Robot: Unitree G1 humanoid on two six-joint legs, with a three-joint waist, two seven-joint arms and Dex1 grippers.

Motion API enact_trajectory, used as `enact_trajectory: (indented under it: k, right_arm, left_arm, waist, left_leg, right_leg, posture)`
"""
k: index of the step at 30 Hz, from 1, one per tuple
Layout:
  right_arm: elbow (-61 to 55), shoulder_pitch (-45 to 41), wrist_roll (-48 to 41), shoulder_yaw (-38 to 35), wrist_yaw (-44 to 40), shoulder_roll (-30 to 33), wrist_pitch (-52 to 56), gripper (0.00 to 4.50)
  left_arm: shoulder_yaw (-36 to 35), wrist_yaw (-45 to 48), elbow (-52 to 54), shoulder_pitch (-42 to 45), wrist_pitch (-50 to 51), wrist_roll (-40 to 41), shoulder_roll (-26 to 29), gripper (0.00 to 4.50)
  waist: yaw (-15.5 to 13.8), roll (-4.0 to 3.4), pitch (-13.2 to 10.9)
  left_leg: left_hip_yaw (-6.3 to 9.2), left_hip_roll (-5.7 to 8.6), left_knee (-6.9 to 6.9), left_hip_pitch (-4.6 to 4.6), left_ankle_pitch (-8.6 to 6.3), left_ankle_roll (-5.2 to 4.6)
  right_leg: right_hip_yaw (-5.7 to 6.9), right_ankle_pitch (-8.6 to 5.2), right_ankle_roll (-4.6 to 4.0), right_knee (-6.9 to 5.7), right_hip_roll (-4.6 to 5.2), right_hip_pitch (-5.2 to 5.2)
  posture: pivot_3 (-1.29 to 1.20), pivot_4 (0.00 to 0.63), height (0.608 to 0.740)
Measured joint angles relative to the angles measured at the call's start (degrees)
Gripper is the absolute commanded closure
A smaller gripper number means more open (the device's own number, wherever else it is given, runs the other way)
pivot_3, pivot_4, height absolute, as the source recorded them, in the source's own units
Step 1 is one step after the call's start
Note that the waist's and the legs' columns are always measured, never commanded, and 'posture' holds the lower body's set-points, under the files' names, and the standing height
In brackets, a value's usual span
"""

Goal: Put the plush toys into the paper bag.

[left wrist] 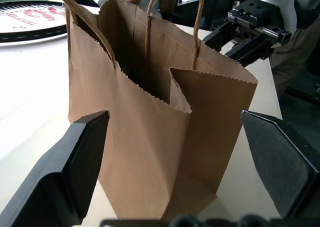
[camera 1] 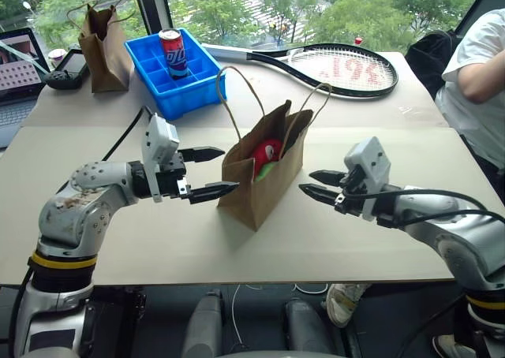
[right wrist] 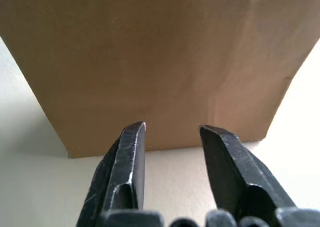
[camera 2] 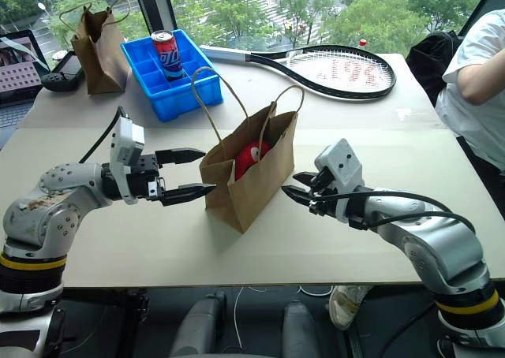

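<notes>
The paper bag (camera 1: 260, 186) stands upright mid-table with its mouth open and its two loop handles raised. Inside it lie the plush toys: the red one (camera 1: 267, 153) on top and the lime-green one (camera 1: 266, 171) just under it. My left gripper (camera 1: 229, 169) hovers at the bag's left side, open wide, with its fingers pointing at the bag wall (left wrist: 150, 137) and nothing between them. My right gripper (camera 1: 306, 181) is just off the bag's right side (right wrist: 150, 62). It is open by a narrow gap and holds nothing.
A narrower, darker bag (camera 1: 102, 46) stands at the far left, beside a laptop (camera 1: 16, 74) and a black device (camera 1: 67, 68). A blue tray (camera 1: 197, 82) holding a can (camera 1: 172, 52) sits behind the bag. A tennis racket (camera 1: 339, 68) lies at the back. A person (camera 1: 481, 66) sits at the right edge.
</notes>
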State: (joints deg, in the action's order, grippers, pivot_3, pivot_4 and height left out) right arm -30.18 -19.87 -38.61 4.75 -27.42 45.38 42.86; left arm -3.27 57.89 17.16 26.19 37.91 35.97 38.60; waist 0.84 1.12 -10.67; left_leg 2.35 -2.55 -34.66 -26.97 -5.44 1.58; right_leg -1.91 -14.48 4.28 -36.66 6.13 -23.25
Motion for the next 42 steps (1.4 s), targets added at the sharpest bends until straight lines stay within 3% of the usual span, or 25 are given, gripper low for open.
enact_trajectory:
  k: [3,16,19,29,33,37,42]
  right_arm:
    - [0.58,-1.55,4.33,2.68,-0.54,-2.59,-2.48,4.43]
    - [1.52,-2.07,14.25,7.5,-0.1,-13.78,-5.08,4.43]
    - [1.85,-2.04,15.49,7.7,0.07,-15.56,-5.19,4.5]
    - [2.57,-1.21,17.65,7.51,0.41,-19.03,-5.5,4.5]
    - [1.08,1.71,16.01,3.92,-0.07,-18.35,-4.98,4.5]
    - [-2.69,10.27,9.53,-8.82,-3.19,-12.34,-1.69,4.5]
    - [-6.68,22.29,4.07,-25.99,-8.43,-2.27,2.48,4.5]
  left_arm:
    - [1.57,-0.61,3.25,-0.89,1.47,0.99,-0.36,0.0]
    - [4.72,-8.3,3.33,0.85,3.85,1.19,-5.48,0.0]
    - [4.73,-10.64,2.99,1.26,5.21,1.32,-7.19,0.65]
    - [5.08,-15.53,0.71,2.79,7.41,0.63,-9.49,4.36]
    - [6.75,-11.53,-2.46,4.76,5.29,-0.31,-8.39,4.44]
    - [9.13,-0.32,-11.04,10.17,-1.54,-3.42,-4.22,4.44]
    - [11.6,15.91,-24.2,18.57,-11.2,-6.14,-3.7,4.44]
  waist:
    - [-0.03,0.0,0.0]
    - [-0.11,0.01,0.0]
    - [-0.11,0.0,0.0]
    - [-0.12,0.0,0.0]
    - [-0.6,0.01,0.0]
    - [-1.29,0.01,0.01]
    - [-1.55,0.02,0.0]
  left_leg:
    - [0.0,0.0,-0.01,0.02,0.0,0.0]
    - [0.01,-0.01,-0.07,0.09,0.0,0.0]
    - [0.01,-0.01,-0.07,0.14,0.0,0.0]
    - [0.01,-0.01,-0.07,0.13,0.0,0.0]
    - [0.02,0.0,-0.07,0.12,0.0,0.01]
    - [-0.05,0.02,-0.06,0.09,-0.01,0.01]
    - [-0.08,0.02,-0.06,0.07,0.0,0.01]
  right_leg:
    - [-0.02,0.0,-0.01,-0.05,-0.01,0.01]
    - [-0.06,-0.04,0.08,-0.13,-0.06,0.07]
    - [-0.07,0.01,0.01,-0.16,-0.07,0.09]
    - [-0.07,0.28,0.3,-0.14,-0.08,0.08]
    - [-0.07,0.29,0.22,-0.12,-0.08,0.1]
    - [-0.12,0.12,-0.21,-0.01,-0.08,0.1]
    - [-0.16,0.09,-0.2,-0.02,-0.07,0.1]
  posture:
    - [0.0,0.15,0.74]
    - [0.0,0.15,0.74]
    - [0.0,0.15,0.74]
    - [0.0,0.15,0.74]
    - [0.0,0.15,0.74]
    - [0.0,0.15,0.74]
    - [0.0,0.15,0.74]
